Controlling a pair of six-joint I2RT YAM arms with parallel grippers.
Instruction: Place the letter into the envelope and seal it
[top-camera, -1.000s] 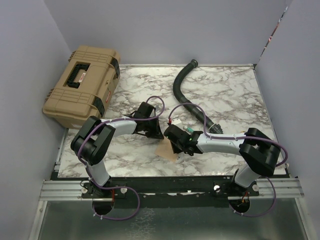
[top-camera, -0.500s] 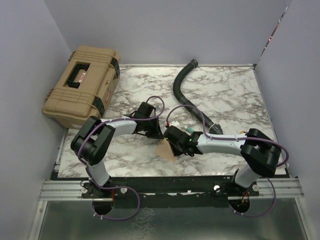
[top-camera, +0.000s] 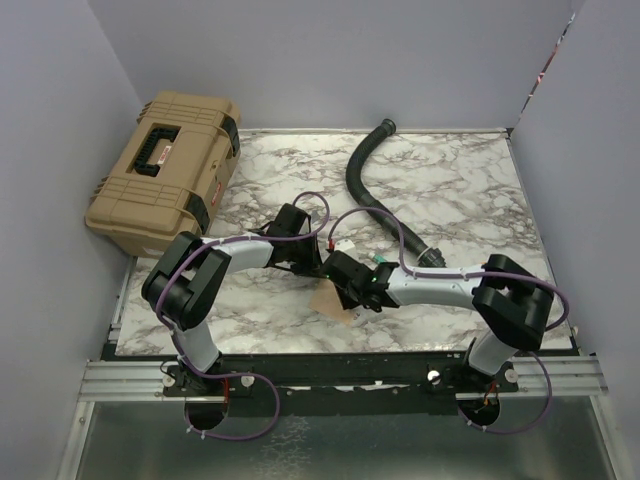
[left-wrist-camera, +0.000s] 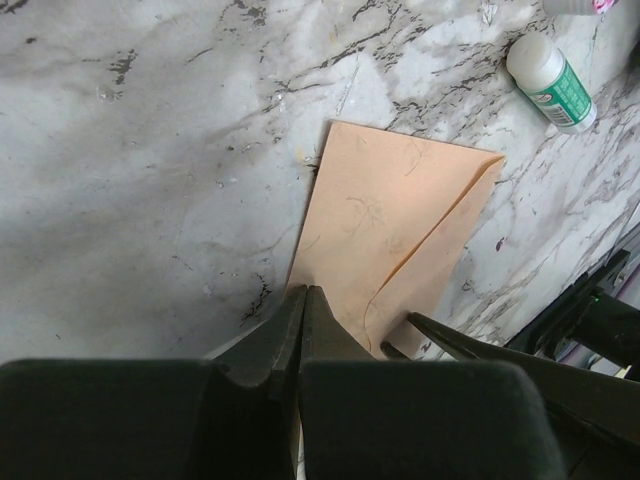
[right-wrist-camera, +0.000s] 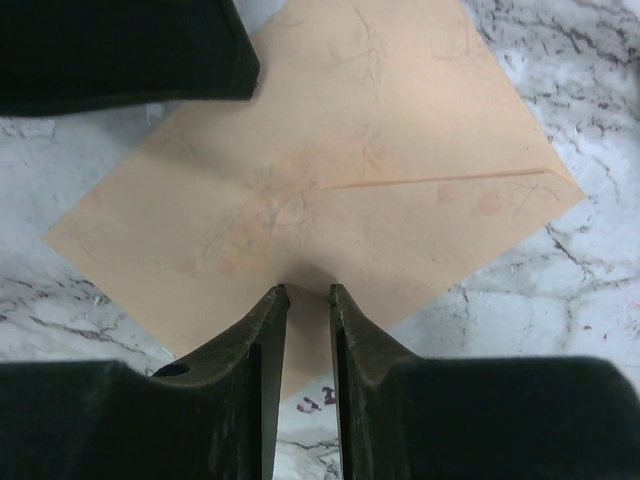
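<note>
right gripper (right-wrist-camera: 307, 290) slid left onto envelope (right-wrist-camera: 330, 190) by near edge of table (top-camera: 460, 180), jaws slightly apart; left gripper (left-wrist-camera: 303, 293) closed, pinning it; likely sealing flap

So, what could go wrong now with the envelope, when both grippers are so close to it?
1. The left gripper and the right gripper both have their tips at the edges of the envelope, close together, so they might bump each other.
2. The envelope lies loose on the smooth table. A sideways push could slide or crease it.
3. The small bottle lies close by and could be knocked.
</note>
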